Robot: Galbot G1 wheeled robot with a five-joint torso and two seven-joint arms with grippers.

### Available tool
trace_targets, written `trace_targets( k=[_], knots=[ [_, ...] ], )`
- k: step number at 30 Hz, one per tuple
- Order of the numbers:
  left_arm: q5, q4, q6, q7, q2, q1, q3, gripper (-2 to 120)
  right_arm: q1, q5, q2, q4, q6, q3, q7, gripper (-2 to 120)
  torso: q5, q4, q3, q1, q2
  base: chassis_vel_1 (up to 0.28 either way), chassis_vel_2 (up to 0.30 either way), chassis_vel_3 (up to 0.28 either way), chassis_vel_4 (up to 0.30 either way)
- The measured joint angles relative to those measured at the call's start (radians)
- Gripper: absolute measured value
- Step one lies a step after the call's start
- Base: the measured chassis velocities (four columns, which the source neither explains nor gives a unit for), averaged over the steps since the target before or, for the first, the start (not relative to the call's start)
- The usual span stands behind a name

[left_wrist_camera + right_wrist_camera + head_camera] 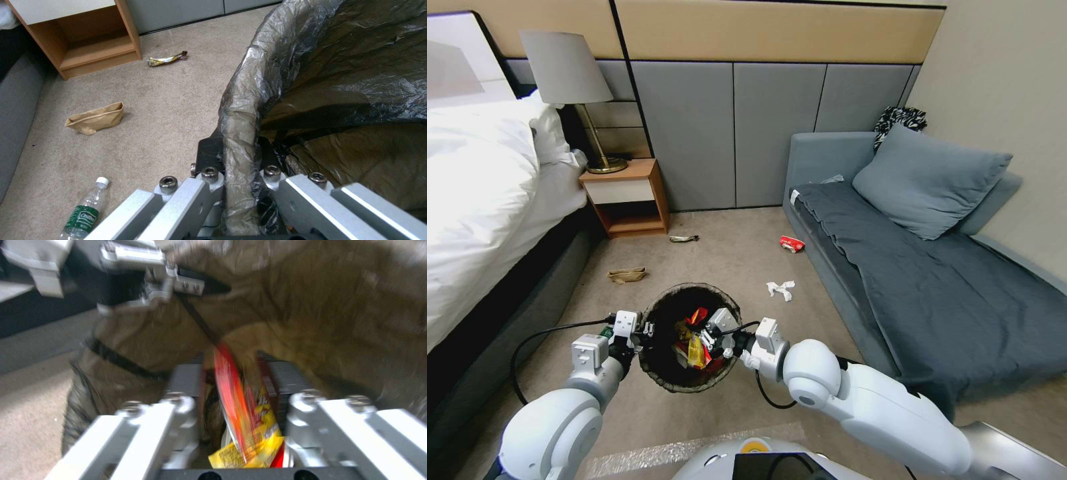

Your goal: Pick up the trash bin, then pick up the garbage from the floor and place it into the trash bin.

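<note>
Carpet floor (720, 247), 1 trash bin (720, 297), 5 litter pcs, 2 claws at bin.

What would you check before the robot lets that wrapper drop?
1. Left hand clamped on the bin rim: ok.
2. Right hand above the bin opening: ok.
3. Red-and-yellow wrapper between the right hand's fingers: ok.
4. Room left inside the bin: ok.
5. Floor free of litter: not ok; paper bag, bottle, crumpled paper, red packet, another wrapper remain.
</note>
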Motion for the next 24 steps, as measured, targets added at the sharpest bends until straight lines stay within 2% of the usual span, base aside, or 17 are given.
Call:
trace_targets(
  k=[1,2,4,5,7,9,12,24],
  knots=[
    [0.000,0.000,0.000,0.000,0.000,-0.001,0.000,1,0.002,0.000,0.003,-0.002,-0.009,0.000,0.005,51,0.0000,0.0001,0.000,0.000,0.000,0.000,0.000,0.000,0.000],
    [0.000,0.000,0.000,0.000,0.000,-0.001,0.000,1,0.002,0.000,0.003,-0.002,-0.009,0.000,0.005,51,0.0000,0.0001,0.000,0.000,0.000,0.000,0.000,0.000,0.000],
    [-0.001,0.000,0.000,0.000,0.000,-0.001,-0.001,1,0.008,0.005,0.008,-0.005,-0.021,0.000,0.025,64,0.0000,0.0001,0.000,0.000,0.000,0.000,0.000,0.000,0.000],
    [-0.001,0.000,0.000,0.000,0.000,-0.001,-0.001,1,0.008,0.005,0.008,-0.005,-0.021,0.000,0.025,64,0.0000,0.0001,0.000,0.000,0.000,0.000,0.000,0.000,0.000],
    [-0.002,0.000,0.000,0.000,0.001,0.000,-0.003,1,0.014,0.013,0.009,-0.001,-0.025,0.000,0.032,80,0.0000,0.0001,0.000,0.000,0.000,0.000,0.000,0.000,0.000],
    [-0.002,0.000,0.000,0.000,0.001,0.000,-0.003,1,0.015,0.015,0.009,0.000,-0.027,0.000,0.034,84,0.0000,0.0001,0.000,0.000,0.000,0.000,0.000,0.000,0.000],
    [-0.002,0.000,0.000,0.000,-0.001,0.000,-0.003,1,0.019,0.020,0.009,0.006,-0.033,0.004,0.041,97,0.0000,0.0001,0.000,0.000,0.000,0.000,0.000,0.000,0.000],
    [-0.002,0.000,0.000,-0.001,-0.005,0.010,-0.006,1,0.026,0.035,-0.006,0.040,-0.046,0.038,0.063,100,0.0000,0.0000,0.000,0.000,0.000,0.000,0.000,0.000,0.000]
  ],
)
